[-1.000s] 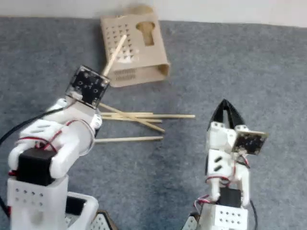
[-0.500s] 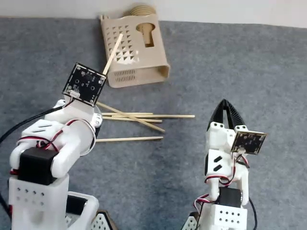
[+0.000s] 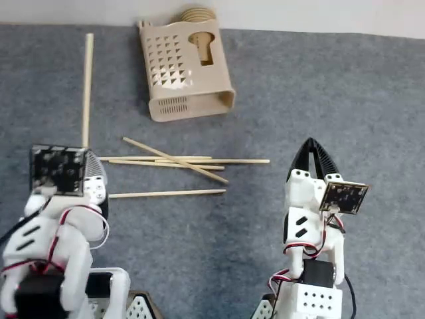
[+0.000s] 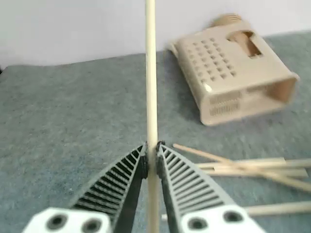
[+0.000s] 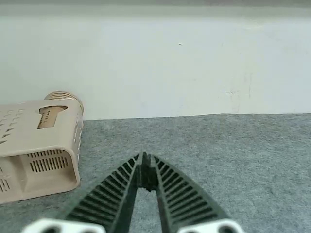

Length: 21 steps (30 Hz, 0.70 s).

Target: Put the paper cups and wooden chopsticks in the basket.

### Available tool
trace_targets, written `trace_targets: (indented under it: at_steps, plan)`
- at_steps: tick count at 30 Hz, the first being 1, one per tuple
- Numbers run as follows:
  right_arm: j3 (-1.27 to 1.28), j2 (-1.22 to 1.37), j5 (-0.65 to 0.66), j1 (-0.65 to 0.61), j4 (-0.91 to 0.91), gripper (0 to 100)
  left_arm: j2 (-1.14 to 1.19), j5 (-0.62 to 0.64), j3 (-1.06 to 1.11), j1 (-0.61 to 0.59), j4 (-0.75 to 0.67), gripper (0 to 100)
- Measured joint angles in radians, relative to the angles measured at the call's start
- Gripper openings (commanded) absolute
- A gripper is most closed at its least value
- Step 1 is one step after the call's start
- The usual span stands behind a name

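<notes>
Your left end effector (image 4: 151,150) is clamped on one chopstick (image 4: 151,73), most of its length pointing ahead, probably so you can feed it into the basket (image 4: 233,73), which lies on its side ahead and to the right, paper cups (image 4: 226,20) at its far end. Loose chopsticks (image 3: 179,161) lie on the desk (image 3: 332,86) just right of it. The right end effector (image 5: 146,170) is closed on nothing, parked well apart.

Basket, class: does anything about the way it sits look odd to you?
Yes. The basket lies tipped on its side rather than upright, perforated wall facing up, and paper cups poke out of its far end.
</notes>
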Motion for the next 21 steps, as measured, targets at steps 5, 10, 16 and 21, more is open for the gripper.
trace_targets:
  at_steps: [5, 10, 16, 21]
  plan:
    - [-0.081, 0.0, 0.0, -0.023, 0.109, 0.6, -0.198, 0.078, 0.249, -0.084, -0.13, 1]
    - [-0.201, 0.0, 0.064, -0.147, 0.18, 0.6, -0.327, 0.141, 0.405, -0.14, -0.19, 1]
    - [-0.236, 0.0, 0.137, -0.321, 0.196, 0.6, -0.321, 0.149, 0.496, -0.153, -0.201, 1]
    - [-0.261, 0.0, 0.141, -0.408, 0.198, 0.6, -0.33, 0.149, 0.512, -0.153, -0.203, 1]
